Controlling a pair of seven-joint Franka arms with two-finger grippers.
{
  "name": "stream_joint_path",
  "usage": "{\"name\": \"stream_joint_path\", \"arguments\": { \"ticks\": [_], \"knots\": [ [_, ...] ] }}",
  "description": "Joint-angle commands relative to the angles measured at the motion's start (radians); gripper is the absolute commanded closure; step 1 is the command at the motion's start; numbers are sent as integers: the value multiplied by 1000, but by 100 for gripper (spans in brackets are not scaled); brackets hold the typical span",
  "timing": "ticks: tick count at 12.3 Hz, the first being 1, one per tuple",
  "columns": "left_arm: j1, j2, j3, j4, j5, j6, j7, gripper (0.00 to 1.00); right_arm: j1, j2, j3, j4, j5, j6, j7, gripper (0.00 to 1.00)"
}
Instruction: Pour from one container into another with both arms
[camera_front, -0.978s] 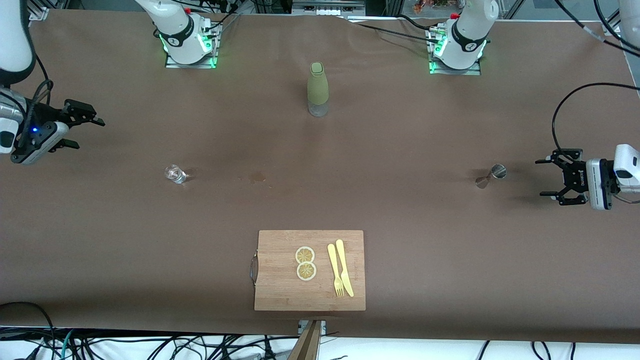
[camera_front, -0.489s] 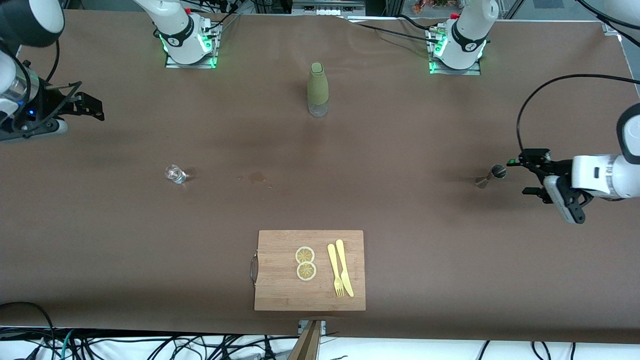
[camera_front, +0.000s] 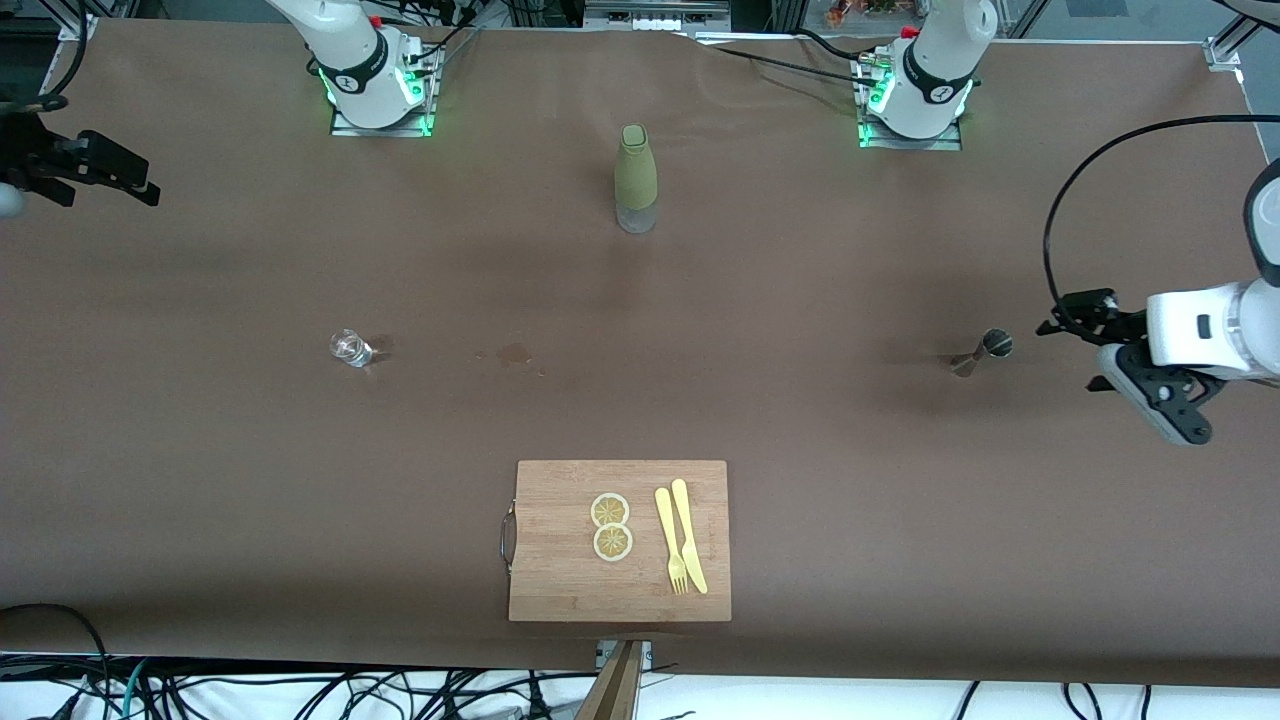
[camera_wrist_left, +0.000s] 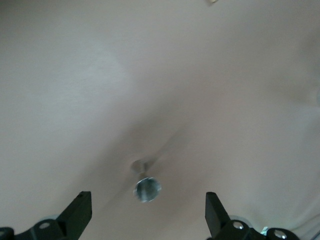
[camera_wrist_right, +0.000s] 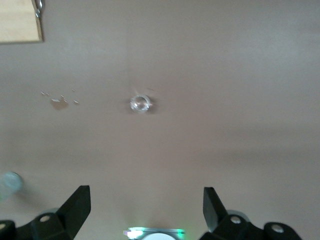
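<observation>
Front view gives us both arms at the edges of the frame. Our left arm's tool (camera_front: 1080, 330) hangs at the right edge, mid-height, just beside a small metal jigger (camera_front: 985, 349) that stands on the bench (camera_front: 800, 300); its fingers are spread apart and hold nothing. The left wrist view confirms this: the two black fingertips (camera_wrist_left: 80, 212) sit wide at the bottom corners of the frame with the jigger (camera_wrist_left: 146, 189) between and below them, untouched.

Our right arm's tool (camera_front: 110, 175) is at the upper left edge of the front view, over the bench near its corner, also spread apart and empty. In the right wrist view its fingertips (camera_wrist_right: 77, 205) stand wide at the bottom corners, and a small clear glass (camera_wrist_right: 140, 103) shows near the middle of the frame, well apart from them. In the front view that glass (camera_front: 349, 347) stands at left of centre.

Moving outward, we see a green bottle (camera_front: 635, 178) upright at upper centre, between the two arm bases. A small dark stain (camera_front: 515, 352) marks the bench near the middle. At lower centre lies a wooden cutting board (camera_front: 560, 570) bearing two lemon slices (camera_front: 611, 526), a yellow fork (camera_front: 669, 538) and a yellow knife (camera_front: 689, 533) side by side.
</observation>
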Motion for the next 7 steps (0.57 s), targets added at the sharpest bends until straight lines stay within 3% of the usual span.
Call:
{"name": "stream_joint_path", "arguments": {
  "ticks": [1,4,7],
  "knots": [
    [0,-80,-10,29,72,-8,-192,0,1,17,0,21,-24,33,42,0],
    [-4,-156,-56,29,80,-39,-571,0,1,26,-3,16,-26,47,36,0],
    [-6,-197,-65,30,78,-146,-679,0,1,25,0,10,-23,32,42,0]
  ]
}}
